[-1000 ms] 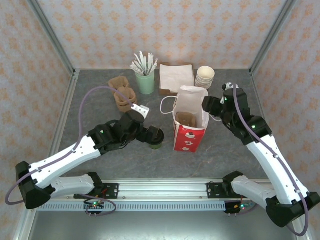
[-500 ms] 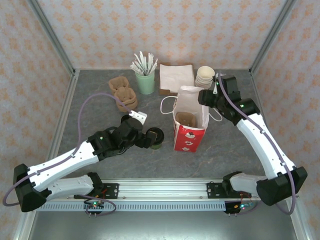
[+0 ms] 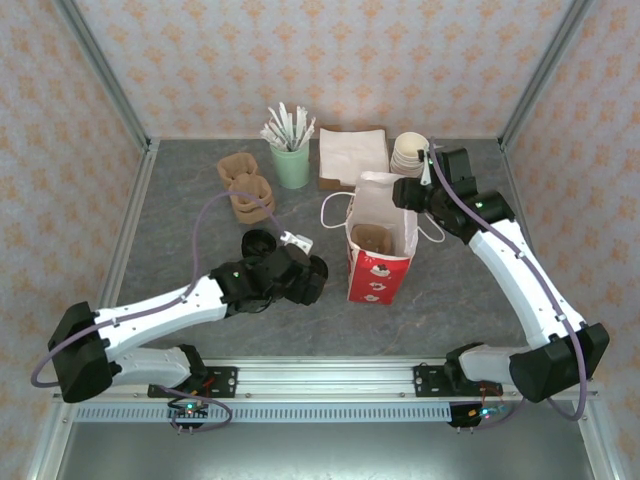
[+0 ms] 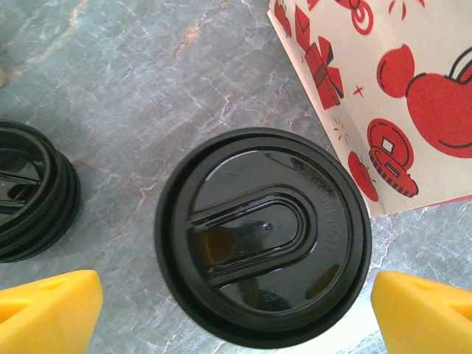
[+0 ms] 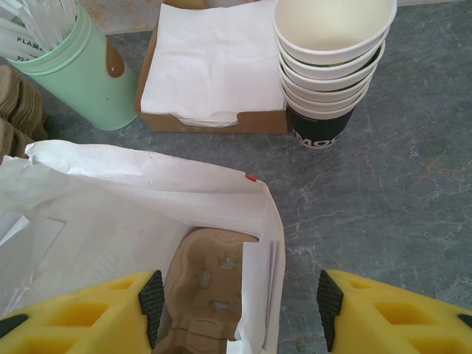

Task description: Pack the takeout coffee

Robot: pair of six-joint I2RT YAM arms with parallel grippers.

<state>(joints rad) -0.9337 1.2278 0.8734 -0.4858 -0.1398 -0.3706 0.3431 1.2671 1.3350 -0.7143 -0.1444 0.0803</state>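
The takeout coffee point(image 4: 262, 236) stands on the grey table, its round black lid seen from straight above in the left wrist view. My left gripper point(image 4: 236, 317) hovers open over it, one yellow finger point(image 4: 48, 310) on each side, neither touching the lid. In the top view my left gripper point(image 3: 308, 276) covers the cup, just left of the red-and-white bag point(image 3: 380, 250). My right gripper point(image 3: 408, 195) hangs open at the bag's upper right rim. Its fingers point(image 5: 81, 313) straddle the bag's white right wall point(image 5: 258, 221). A brown cup carrier point(image 5: 203, 287) lies inside the bag.
A low stack of black lids point(image 3: 258, 243) sits just left of the coffee. At the back stand brown carriers point(image 3: 245, 185), a green cup of stirrers point(image 3: 291, 165), a napkin box point(image 3: 352, 155) and stacked lidless cups point(image 3: 409, 152). Metal posts frame the table.
My left gripper has swung right and come over the coffee cup, uncovering the lid stack. My right gripper has moved down and in toward the bag's right rim.
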